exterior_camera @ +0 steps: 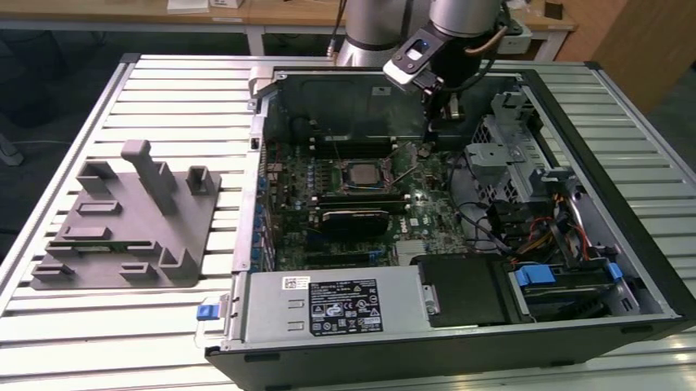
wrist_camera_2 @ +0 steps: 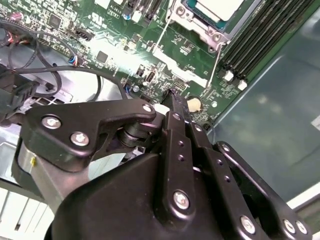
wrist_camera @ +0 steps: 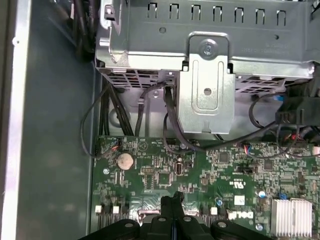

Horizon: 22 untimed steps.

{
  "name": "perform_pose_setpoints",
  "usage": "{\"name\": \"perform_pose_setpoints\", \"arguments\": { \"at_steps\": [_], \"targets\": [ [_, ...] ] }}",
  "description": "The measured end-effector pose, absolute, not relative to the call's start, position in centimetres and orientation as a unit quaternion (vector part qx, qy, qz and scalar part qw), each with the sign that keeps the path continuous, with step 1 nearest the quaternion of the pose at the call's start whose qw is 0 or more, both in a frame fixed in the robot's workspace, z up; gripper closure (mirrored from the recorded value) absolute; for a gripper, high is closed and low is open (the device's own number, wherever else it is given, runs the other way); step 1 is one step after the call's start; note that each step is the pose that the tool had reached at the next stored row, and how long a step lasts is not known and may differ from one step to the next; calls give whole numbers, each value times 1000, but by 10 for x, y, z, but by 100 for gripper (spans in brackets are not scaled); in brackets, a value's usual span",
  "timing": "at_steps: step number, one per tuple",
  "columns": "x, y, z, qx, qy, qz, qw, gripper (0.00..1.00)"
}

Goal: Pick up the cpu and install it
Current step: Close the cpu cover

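Nearest the lens in both wrist views, the black linkage of the gripper [wrist_camera_2: 177, 100] is seen, and its fingers are pressed together with nothing held between them. The cpu [wrist_camera_2: 220, 7] is found seated in the socket on the green motherboard [wrist_camera_2: 125, 45], its pale silver top framed by the metal retention bracket; it lies well apart from the fingertips. In the exterior view the cpu [exterior_camera: 357, 173] is shown at the middle of the board, with the gripper [exterior_camera: 435, 130] hung over the board toward the exterior view's right of the socket. Long black memory sticks [wrist_camera_2: 250, 45] are set just beside the socket. A round coin battery [wrist_camera: 125, 160] is seen on the board near the closed tips, and black cables [wrist_camera: 167, 120] are looped from the board up to a metal drive cage [wrist_camera: 207, 75]. All of this is housed in an open computer case [exterior_camera: 609, 244] laid on a slatted table [exterior_camera: 163, 90], where a grey plastic tray [exterior_camera: 120, 220] with upright blocks is placed toward the exterior view's left.
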<state>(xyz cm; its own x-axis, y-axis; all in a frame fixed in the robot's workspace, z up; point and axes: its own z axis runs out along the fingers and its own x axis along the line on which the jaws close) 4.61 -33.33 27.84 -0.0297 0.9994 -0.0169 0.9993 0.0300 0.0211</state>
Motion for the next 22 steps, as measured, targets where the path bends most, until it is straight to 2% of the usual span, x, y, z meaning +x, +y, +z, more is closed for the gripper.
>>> {"name": "perform_pose_setpoints", "arguments": {
  "at_steps": [22],
  "targets": [
    [51,-333,246,697,717,1,13,89]
  ]
}}
